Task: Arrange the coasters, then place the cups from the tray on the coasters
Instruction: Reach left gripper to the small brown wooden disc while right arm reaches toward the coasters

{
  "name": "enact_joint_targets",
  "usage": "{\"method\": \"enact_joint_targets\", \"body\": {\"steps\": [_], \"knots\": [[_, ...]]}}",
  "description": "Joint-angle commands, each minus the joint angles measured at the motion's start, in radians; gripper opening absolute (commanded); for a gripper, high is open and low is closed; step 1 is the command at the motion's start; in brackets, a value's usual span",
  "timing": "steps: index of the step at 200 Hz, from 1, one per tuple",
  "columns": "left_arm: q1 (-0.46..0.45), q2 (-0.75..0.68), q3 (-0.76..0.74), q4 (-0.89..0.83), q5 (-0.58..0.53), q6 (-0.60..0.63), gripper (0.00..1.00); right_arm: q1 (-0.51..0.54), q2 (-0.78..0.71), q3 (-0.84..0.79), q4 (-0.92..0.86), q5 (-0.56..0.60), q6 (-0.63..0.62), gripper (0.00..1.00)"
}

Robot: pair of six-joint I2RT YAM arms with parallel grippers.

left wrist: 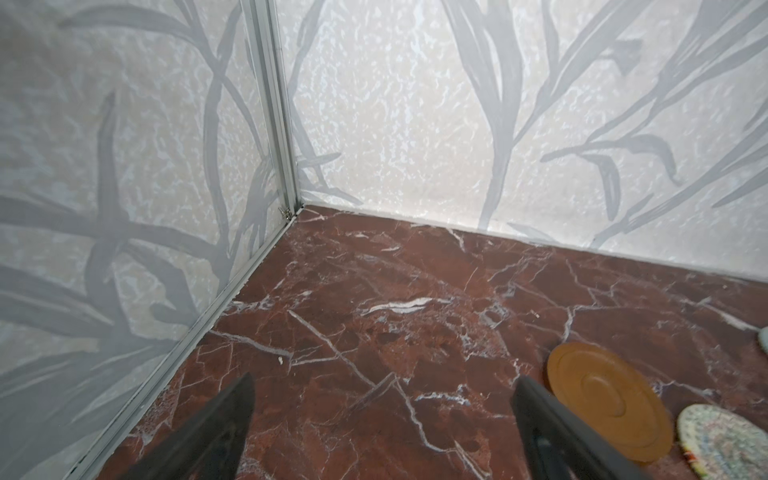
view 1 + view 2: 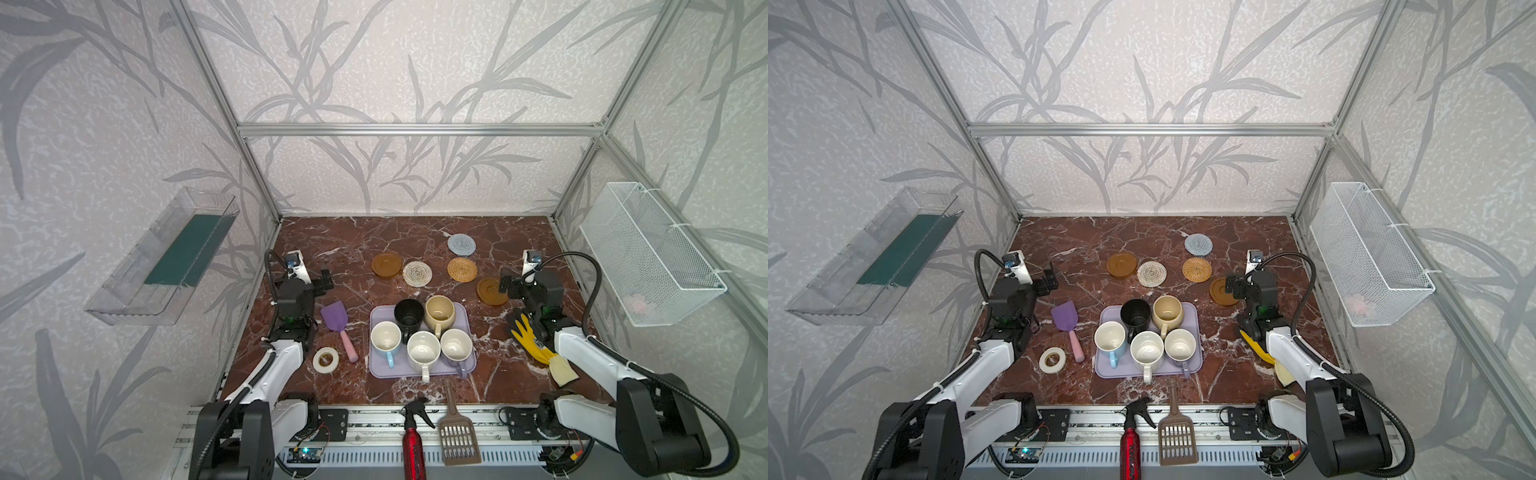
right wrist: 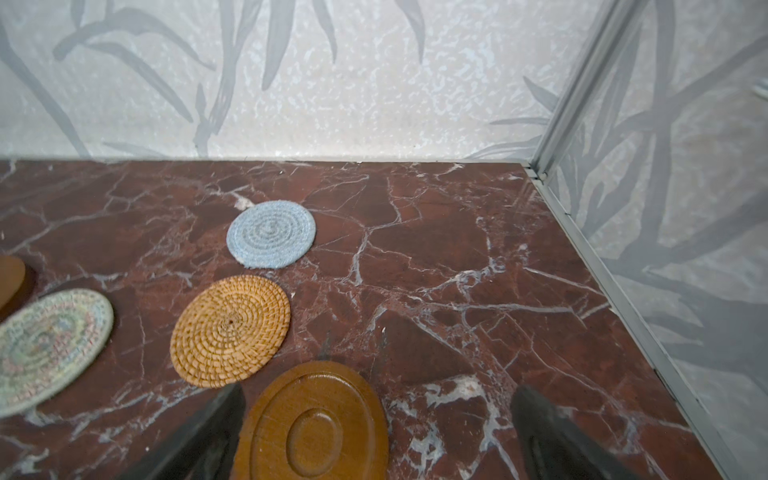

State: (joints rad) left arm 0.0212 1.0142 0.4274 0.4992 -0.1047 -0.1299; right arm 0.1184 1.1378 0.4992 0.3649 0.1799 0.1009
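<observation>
Claws gape wide on both sides, and neither holds anything. My left claw (image 1: pixel 383 380) hangs over the bare red-brown marble tabletop (image 1: pixel 374 291) on the left, fingers spread. The left brown wooden round coaster (image 1: pixel 609 409) lies just to its right, and the cream woven round coaster (image 2: pixel 417 273) lies just beside that one. My right claw (image 3: pixel 380 390) is spread above the right brown wooden round coaster (image 3: pixel 316 428). That disc shows between my fingers, closer to one of them, and I do not touch it. Farther off lies the tan rattan round coaster (image 3: pixel 230 330), and beyond it, nearest the far wall, the grey-blue woven round coaster (image 3: pixel 271 234); the two are apart.

Near the middle of the table, the flat rectangular lavender plastic tray (image 2: pixel 376 370) carries all five cups, upright and crowded together. The black ceramic mug (image 2: pixel 408 316) and the beige ceramic mug (image 2: pixel 439 312) stand on its far side. Along its near side, from left to right, stand the light blue ceramic mug (image 2: pixel 385 338), the white ceramic mug (image 2: pixel 423 351) and the lavender ceramic mug (image 2: pixel 456 345). No coaster bears a cup.
</observation>
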Motion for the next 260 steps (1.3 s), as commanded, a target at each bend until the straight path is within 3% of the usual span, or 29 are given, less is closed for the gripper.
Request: {"method": "enact_joint_targets", "body": {"steps": [1, 35, 53, 71, 95, 108, 164, 197, 260], "knots": [[-0.003, -0.07, 0.049, -0.151, 0.03, -0.11, 0.99, -0.003, -0.066, 0.026, -0.19, 0.018, 0.107, 0.99], [-0.003, -0.133, 0.096, -0.311, 0.051, -0.408, 0.99, -0.003, -0.161, 0.04, -0.268, -0.161, 0.171, 0.99], [-0.007, -0.122, 0.113, -0.301, 0.166, -0.455, 0.99, -0.002, -0.182, 0.054, -0.288, -0.247, 0.192, 0.99], [-0.019, -0.11, 0.142, -0.342, 0.201, -0.517, 0.99, 0.002, -0.185, 0.077, -0.324, -0.287, 0.222, 0.99], [-0.056, -0.086, 0.24, -0.536, 0.194, -0.525, 0.99, 0.02, -0.19, 0.087, -0.351, -0.289, 0.254, 0.99], [-0.077, -0.047, 0.28, -0.569, 0.23, -0.517, 0.99, 0.031, -0.189, 0.085, -0.345, -0.284, 0.264, 0.99], [-0.21, 0.179, 0.512, -0.782, 0.19, -0.519, 0.99, 0.105, -0.129, 0.152, -0.363, -0.246, 0.264, 0.99], [-0.247, 0.361, 0.661, -0.922, 0.158, -0.501, 0.99, 0.151, -0.075, 0.213, -0.38, -0.249, 0.237, 0.99], [-0.317, 0.687, 0.896, -1.039, 0.13, -0.455, 0.96, 0.204, 0.06, 0.286, -0.365, -0.299, 0.196, 0.99]]}}
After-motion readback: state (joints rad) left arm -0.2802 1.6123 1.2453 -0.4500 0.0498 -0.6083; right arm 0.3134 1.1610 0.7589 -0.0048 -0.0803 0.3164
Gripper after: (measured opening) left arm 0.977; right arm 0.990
